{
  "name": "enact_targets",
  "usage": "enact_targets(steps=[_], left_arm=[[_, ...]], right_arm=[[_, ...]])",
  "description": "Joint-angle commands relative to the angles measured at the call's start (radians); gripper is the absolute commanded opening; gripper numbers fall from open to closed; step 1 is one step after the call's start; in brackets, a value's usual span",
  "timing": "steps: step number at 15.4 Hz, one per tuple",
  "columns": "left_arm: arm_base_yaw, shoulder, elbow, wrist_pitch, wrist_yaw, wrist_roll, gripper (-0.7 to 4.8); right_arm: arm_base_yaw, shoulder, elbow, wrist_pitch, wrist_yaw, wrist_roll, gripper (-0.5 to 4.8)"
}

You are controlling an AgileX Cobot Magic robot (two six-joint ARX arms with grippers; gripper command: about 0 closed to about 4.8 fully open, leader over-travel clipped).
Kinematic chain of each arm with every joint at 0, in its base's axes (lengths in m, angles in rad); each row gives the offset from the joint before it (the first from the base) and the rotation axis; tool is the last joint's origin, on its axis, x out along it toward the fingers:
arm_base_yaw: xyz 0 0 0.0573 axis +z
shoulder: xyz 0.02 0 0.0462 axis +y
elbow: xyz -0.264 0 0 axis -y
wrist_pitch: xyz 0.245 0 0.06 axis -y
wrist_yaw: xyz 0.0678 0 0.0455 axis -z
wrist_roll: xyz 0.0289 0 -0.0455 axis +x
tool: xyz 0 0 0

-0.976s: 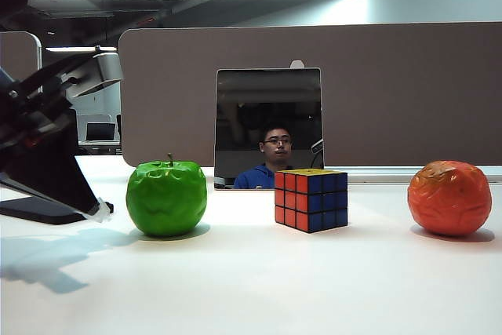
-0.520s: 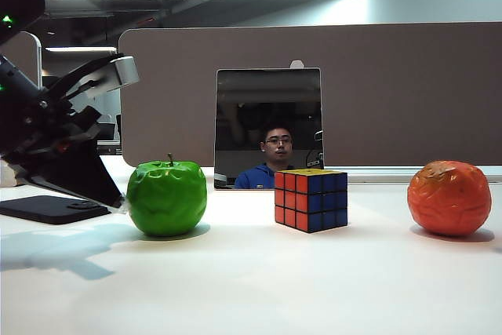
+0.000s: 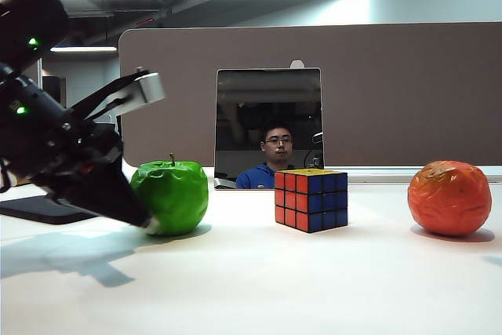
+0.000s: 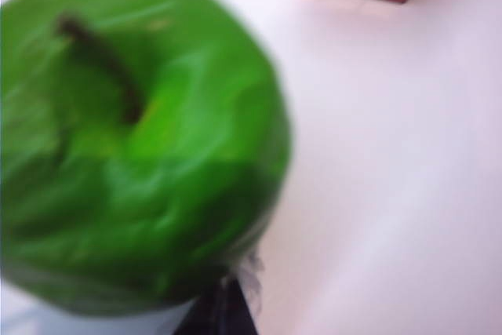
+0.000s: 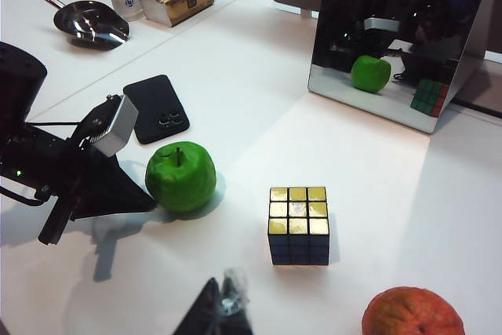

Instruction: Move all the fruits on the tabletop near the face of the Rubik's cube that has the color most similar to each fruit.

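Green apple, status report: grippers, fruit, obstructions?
Left gripper at green apple, grip unclear. Right gripper raised, empty. Orange fruit untouched. Rubik's cube between them.

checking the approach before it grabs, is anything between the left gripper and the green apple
Nothing visible. The left gripper is right beside the green apple, on the side away from the Rubik's cube, with a black phone lying close behind. The right gripper hangs high above the table, away from both.

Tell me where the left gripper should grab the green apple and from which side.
Grip the green apple across its wide middle, probably from its outer side, away from the Rubik's cube, where the left gripper already sits at its base. The apple stands upright, stem up, so its rounded flanks offer the broadest hold. The right gripper waits apart.
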Motion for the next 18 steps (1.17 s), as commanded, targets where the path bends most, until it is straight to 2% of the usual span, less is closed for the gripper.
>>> enact_targets(steps=[1,6,9,10,11,12,13,14,18], left_arm=[[-0.006,-0.001,0.015,0.077,-0.155,0.005,-0.05],[-0.006,0.076,0.08,0.078,-0.194,0.005,-0.05],[-0.006,0.138,0.115,0.085,-0.201,0.005,-0.05],[-0.006,0.153,0.141,0.095,-0.226,0.018,-0.05],[-0.006,0.156,0.154,0.095,-0.229,0.031,-0.05],[-0.005,0.177,0.202,0.1,-0.261,0.031,-0.05],[-0.005,0.198,0.216,0.103,-0.235,0.031,-0.05],[-0.004,0.207,0.216,0.105,-0.234,0.031,-0.05],[-0.004,0.235,0.222,0.169,-0.219,0.03,-0.05]], right_arm=[[0.0,0.0,0.004,0.008,-0.014,0.004,-0.01],[0.001,0.0,0.004,0.007,-0.065,0.004,-0.01],[0.0,0.0,0.004,-0.011,-0.165,0.004,-0.01],[0.0,-0.001,0.004,-0.026,-0.272,0.004,-0.01],[0.0,-0.001,0.004,-0.025,-0.284,0.003,-0.01],[0.0,-0.001,0.004,-0.02,-0.261,-0.001,-0.01],[0.0,-0.001,0.004,-0.027,-0.091,-0.001,-0.01],[0.0,0.0,0.004,-0.05,-0.044,-0.008,-0.01],[0.0,0.025,0.004,-0.089,-0.027,-0.008,-0.01]])
